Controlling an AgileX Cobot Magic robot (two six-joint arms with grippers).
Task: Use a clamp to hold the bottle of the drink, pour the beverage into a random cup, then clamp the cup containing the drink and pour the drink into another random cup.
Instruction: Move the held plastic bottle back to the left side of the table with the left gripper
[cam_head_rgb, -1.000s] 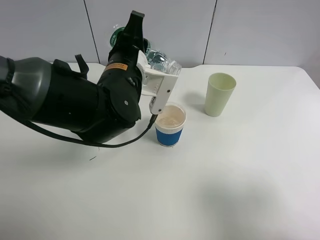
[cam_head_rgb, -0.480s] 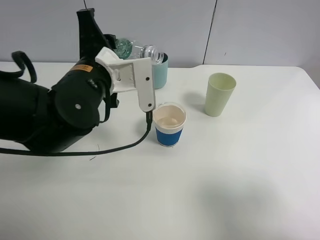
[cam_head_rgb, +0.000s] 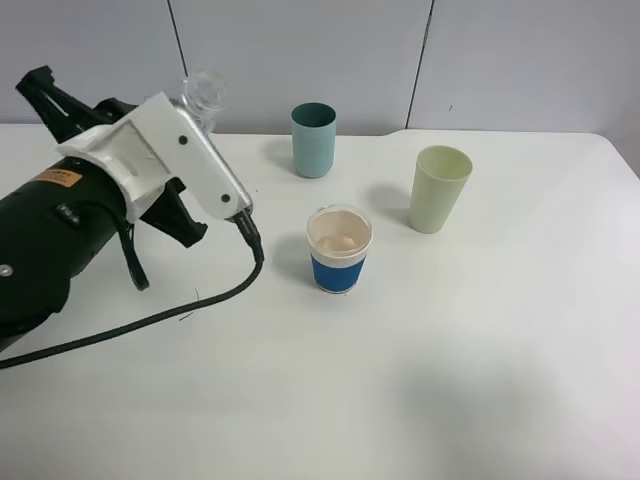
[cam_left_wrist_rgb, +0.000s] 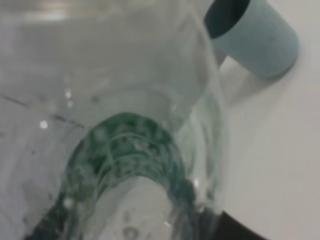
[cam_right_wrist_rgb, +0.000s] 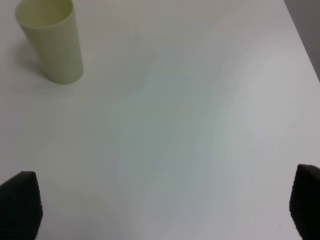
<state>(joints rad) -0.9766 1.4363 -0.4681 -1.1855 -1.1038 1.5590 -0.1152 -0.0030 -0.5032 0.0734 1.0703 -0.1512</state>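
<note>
clear plastic bottle (cam_head_rgb: 200, 92) hangs clamped in my left fingers (cam_head_rgb: 45, 88) over the worktop's (cam_head_rgb: 480, 380) rear left corner; the blue-sleeved cup (cam_head_rgb: 339, 250) of drink stands upright mid-worktop, toward the right edge from them. my right fingers (cam_right_wrist_rgb: 20, 205) gape wide, empty, facing the pale green cup (cam_right_wrist_rgb: 52, 42).
</note>
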